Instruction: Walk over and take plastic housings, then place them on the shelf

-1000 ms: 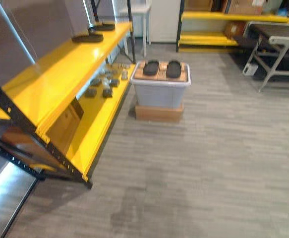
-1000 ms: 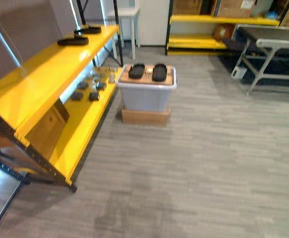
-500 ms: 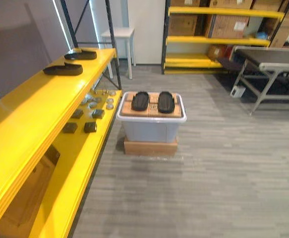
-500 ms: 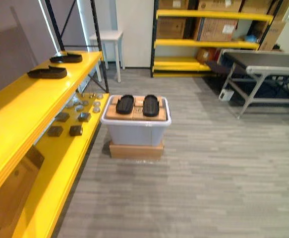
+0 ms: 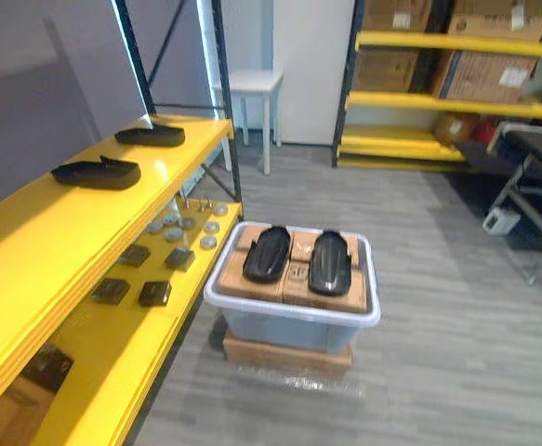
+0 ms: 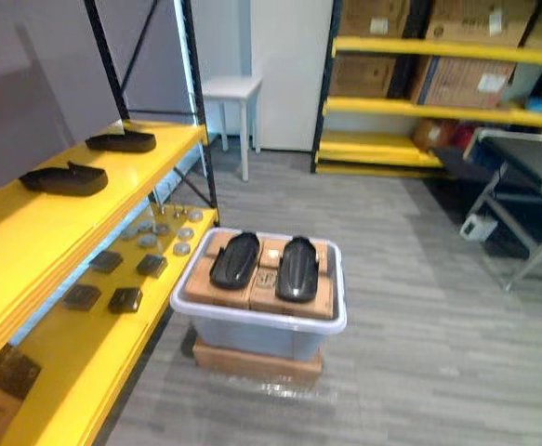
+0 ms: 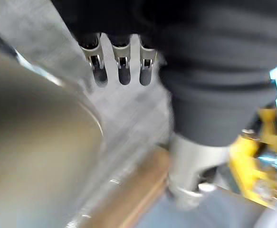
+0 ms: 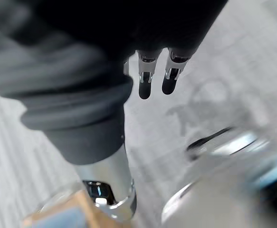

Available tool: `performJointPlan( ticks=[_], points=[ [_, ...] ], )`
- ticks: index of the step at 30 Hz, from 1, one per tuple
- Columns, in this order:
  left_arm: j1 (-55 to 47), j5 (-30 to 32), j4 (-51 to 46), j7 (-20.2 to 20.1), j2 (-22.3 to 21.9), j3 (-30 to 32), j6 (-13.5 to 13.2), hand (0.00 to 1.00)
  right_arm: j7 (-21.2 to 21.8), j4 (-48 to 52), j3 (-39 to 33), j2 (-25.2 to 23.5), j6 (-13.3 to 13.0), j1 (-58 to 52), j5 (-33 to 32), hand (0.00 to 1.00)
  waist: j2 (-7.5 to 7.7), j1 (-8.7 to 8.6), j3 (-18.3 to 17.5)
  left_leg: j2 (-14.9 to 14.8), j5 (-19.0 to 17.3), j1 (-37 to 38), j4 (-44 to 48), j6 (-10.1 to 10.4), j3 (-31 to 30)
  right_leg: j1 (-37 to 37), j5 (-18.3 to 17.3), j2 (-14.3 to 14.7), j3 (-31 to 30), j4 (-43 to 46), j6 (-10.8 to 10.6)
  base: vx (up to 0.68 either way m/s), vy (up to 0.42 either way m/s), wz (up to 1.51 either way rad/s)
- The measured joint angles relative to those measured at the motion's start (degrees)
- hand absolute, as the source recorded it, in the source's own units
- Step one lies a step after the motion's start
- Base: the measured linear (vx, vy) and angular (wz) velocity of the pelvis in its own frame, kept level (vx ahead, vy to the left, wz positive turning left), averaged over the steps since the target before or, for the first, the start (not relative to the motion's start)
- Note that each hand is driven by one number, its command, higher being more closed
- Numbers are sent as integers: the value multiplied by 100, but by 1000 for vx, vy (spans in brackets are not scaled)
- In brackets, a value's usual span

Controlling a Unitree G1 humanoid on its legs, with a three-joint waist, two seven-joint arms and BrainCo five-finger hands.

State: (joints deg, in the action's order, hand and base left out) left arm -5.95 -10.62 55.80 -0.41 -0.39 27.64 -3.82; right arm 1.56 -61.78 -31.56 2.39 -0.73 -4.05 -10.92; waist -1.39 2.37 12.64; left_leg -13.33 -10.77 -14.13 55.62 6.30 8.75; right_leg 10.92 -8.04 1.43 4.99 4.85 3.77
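Grey warehouse floor, yellow shelf (image 5: 61, 228) on the left. Two black housings (image 5: 269, 254) lay side by side atop cartons (image 5: 247, 283) in the near grey tote (image 5: 289, 336), probably raised for easy grabbing. Left hand (image 7: 124, 69) and right hand (image 8: 145, 81) hung relaxed, fingers straight, holding nothing.

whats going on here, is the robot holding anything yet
Nothing is being handled at this moment. Two black plastic housings lie on cardboard boxes in a grey bin in front of the robot. Two other housings lie on the yellow shelf. The left hand and right hand hang open, holding nothing.
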Motion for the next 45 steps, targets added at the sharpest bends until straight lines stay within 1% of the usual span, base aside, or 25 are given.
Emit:
performJointPlan(
  ticks=[1,2,3,4,5,6,7,8,10,12,13,14,17,19,20,21,22,23,24,25,29,33,37,41,45],
  points=[
    [-72,3,21,-2,11,5,5,0,-2,-15,-20,10,-1,138,0,0,18,8,21,126,-44,-19,-892,49,79,103,-38,-91,-76,-69,-80,718,122,-96],
    [-285,10,76,-3,-29,3,13,0,5,13,-33,56,-16,284,-2,0,-31,3,-16,399,104,125,-3043,-32,44,209,-142,-210,-210,-166,-248,705,216,-107],
    [-422,9,218,2,-34,12,31,0,-12,34,66,39,-18,334,-3,0,-18,70,-58,591,996,357,-3587,-274,76,448,-259,-366,-410,-244,-430,597,208,-85],
    [-470,19,282,12,27,-18,42,0,-27,68,192,14,-19,305,-3,0,52,44,-110,700,944,443,-3659,-324,72,518,-244,-465,-361,-233,-456,615,192,-24],
    [-498,34,284,15,133,-264,49,0,-38,168,425,25,-16,283,-3,0,50,-51,-162,804,684,459,-3559,-436,5,419,-264,-549,-257,139,-567,582,174,26],
    [-472,72,283,3,202,-470,47,0,-72,339,622,17,-16,307,1,0,62,-87,-139,782,458,533,-3445,-460,-3,-25,-451,-596,-263,1206,-873,541,177,22],
    [-410,70,285,5,253,-562,52,0,-100,502,756,-1,-16,333,12,0,36,-105,-113,769,366,638,-3444,-482,-3,-390,-497,-627,-262,2074,-983,478,162,-1],
    [-309,69,278,13,399,-795,69,0,-155,911,1026,-20,-22,369,34,0,78,-111,43,763,233,932,-3505,-505,34,-1085,-567,-782,-269,3628,-1314,458,91,7],
    [-142,57,186,67,593,-1159,70,0,-303,1480,1330,14,-27,315,227,0,71,-135,92,768,177,1423,-3757,-534,-41,-1477,-820,-877,21,3683,-1046,442,29,31],
    [-13,-9,-208,155,675,-1185,-7,0,-446,2234,1544,7,-55,206,397,0,110,-157,54,741,163,1665,-3994,-501,-270,-1714,-758,-670,-119,2393,-984,442,-74,61],
    [37,-71,-446,197,768,-1198,-107,0,-565,2717,1636,-2,-62,114,576,0,257,-159,-15,849,93,1651,-3998,-391,-405,-1799,-31,-592,-371,1220,-824,524,-168,87],
    [143,-147,-497,276,730,-1244,-154,0,-731,3032,1646,69,-93,69,767,0,237,-186,-54,818,-7,1676,-3991,-263,-625,-1764,460,-573,-267,1182,-676,435,-145,72],
    [55,-176,-550,396,595,-1310,-207,0,-1018,3823,1713,147,-126,238,1214,0,69,-132,-86,631,8,1620,-4209,-264,-624,-1680,514,-382,-248,705,-623,338,-94,3],
    [31,-236,-561,447,447,-1344,-208,0,-1187,4326,1697,148,-161,360,1406,0,54,-128,-64,613,14,1490,-4147,-256,-633,-1674,563,-354,-241,486,-608,211,-30,-3],
    [45,-280,-576,454,329,-1363,-223,0,-1347,4614,1687,129,-189,488,1531,0,136,-98,64,703,-84,1127,-3612,-224,-702,-1608,615,-482,-236,317,-580,152,45,5],
    [57,-280,-578,454,301,-1396,-239,0,-1424,4656,1688,123,-215,585,1597,0,162,-87,153,764,-167,1048,-3572,-156,-791,-1574,616,-542,-238,278,-579,123,73,11],
    [62,-281,-575,459,273,-1568,-260,0,-1603,4684,1673,204,-242,850,1602,0,59,-85,302,843,-88,885,-4046,-216,-936,-1587,634,-552,-177,251,-601,29,67,13],
    [68,-280,-564,461,255,-1623,-266,0,-1669,4683,1665,273,-246,997,1602,0,-33,-82,380,817,186,784,-4196,-291,-1015,-1598,630,-502,-114,247,-610,42,111,13],
    [145,-328,-496,485,291,-1637,-273,0,-1822,4649,1639,249,-247,1315,1606,0,1,38,562,878,187,626,-4091,-313,-1062,-1733,657,-565,-94,249,-699,41,112,19],
    [168,-344,-505,494,305,-1685,-273,0,-1893,4648,1622,246,-245,1434,1634,0,-3,55,606,917,189,518,-4074,-316,-1107,-1799,661,-600,-62,247,-705,65,144,31],
    [373,-385,-526,586,432,-1820,-322,0,-2310,4244,1601,253,-64,2511,1849,0,-33,296,1102,1080,196,295,-3887,-327,-1244,-1815,687,-760,80,194,-740,21,92,26],
    [409,-403,-501,766,597,-2096,-320,0,-2716,3790,1584,387,163,3121,1838,0,-39,320,1244,1124,195,36,-3824,-328,-1377,-1968,698,-801,197,193,-754,0,38,18],
    [459,-500,-455,889,659,-2252,-319,0,-2912,3791,1586,370,364,2986,1884,0,-42,337,1274,1131,195,-83,-3824,-328,-1371,-2107,700,-807,183,200,-755,4,14,-3],
    [653,-503,-355,1045,704,-2466,-338,0,-3216,3894,1547,275,690,2575,2613,0,-63,296,1336,1125,195,-116,-3827,-328,-1363,-2154,699,-805,168,202,-755,-21,8,-4],
    [779,-497,-410,1145,707,-2659,-401,0,-3496,4369,1337,236,732,2198,2986,0,-104,280,1394,1125,195,-117,-3833,-329,-1336,-2176,698,-798,139,202,-755,-53,4,-4]
  ],
)
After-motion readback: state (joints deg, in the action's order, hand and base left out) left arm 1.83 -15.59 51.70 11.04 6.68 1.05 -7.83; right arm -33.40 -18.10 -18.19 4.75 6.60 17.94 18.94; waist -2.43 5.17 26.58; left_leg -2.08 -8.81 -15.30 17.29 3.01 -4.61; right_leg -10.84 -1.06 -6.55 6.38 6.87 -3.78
